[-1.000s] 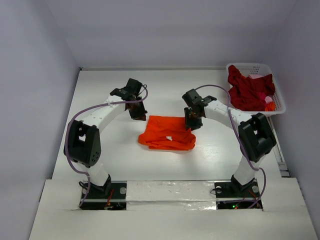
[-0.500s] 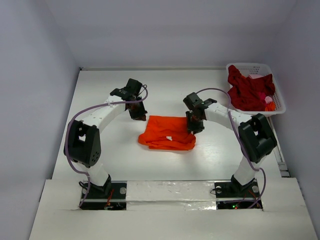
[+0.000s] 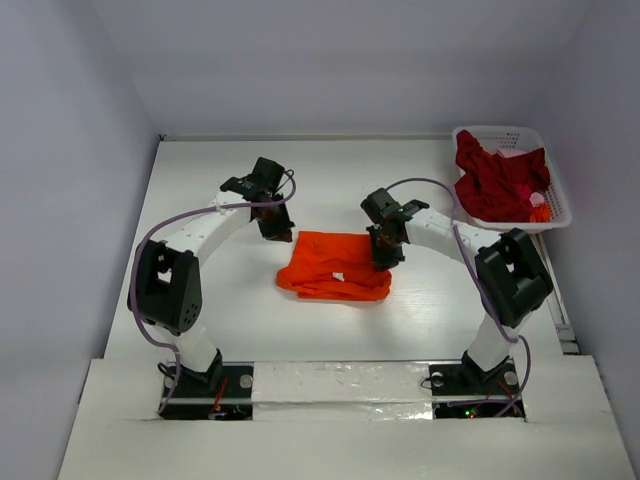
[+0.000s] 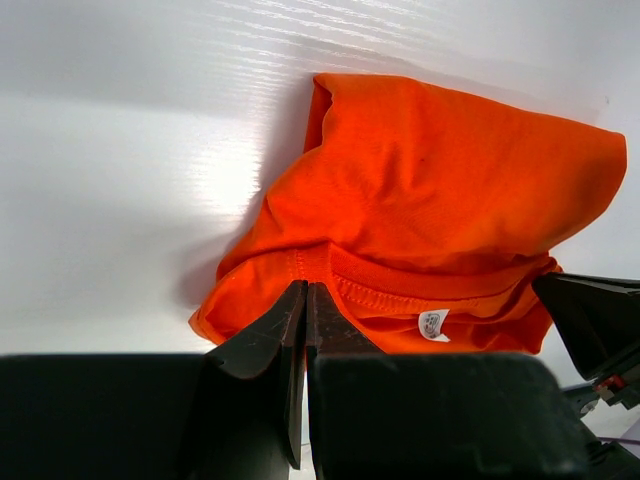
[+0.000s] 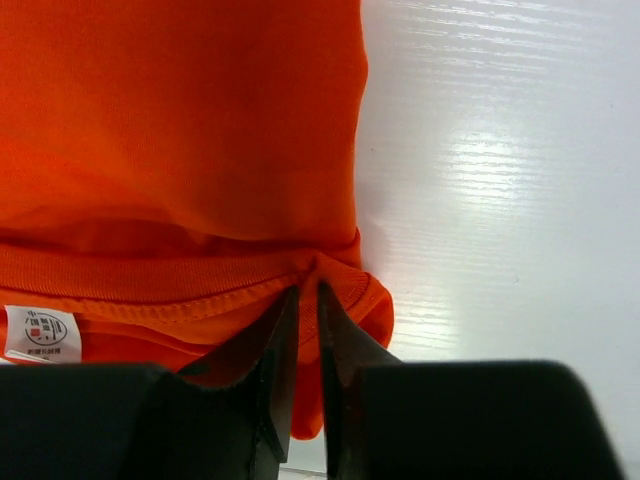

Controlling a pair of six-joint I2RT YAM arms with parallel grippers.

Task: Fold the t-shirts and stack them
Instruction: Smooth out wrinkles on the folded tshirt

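So, the orange t-shirt (image 3: 335, 262) is laid in a rumpled, partly folded heap on the white table (image 3: 220, 300), roughly in the middle and between the two arms.

The right gripper (image 5: 308, 290) is parked at the shirt's right-hand edge, by the neckline. Its jaws are drawn almost together, with the orange cloth lying beneath the tips, not yet pinched.

The left gripper (image 4: 302, 292) is found at the shirt's far left corner. Its jaws are pressed tight together, and nothing appears to be caught in them. The tips are just seen over the ribbed collar (image 4: 400, 290). A small white label (image 4: 432, 323) can be spotted inside the neck opening, printing too tiny to be read.

The dark crimson t-shirt (image 3: 495, 180) is bunched up in the white lattice basket (image 3: 500, 130) at the table's far right corner, well apart from the orange one.
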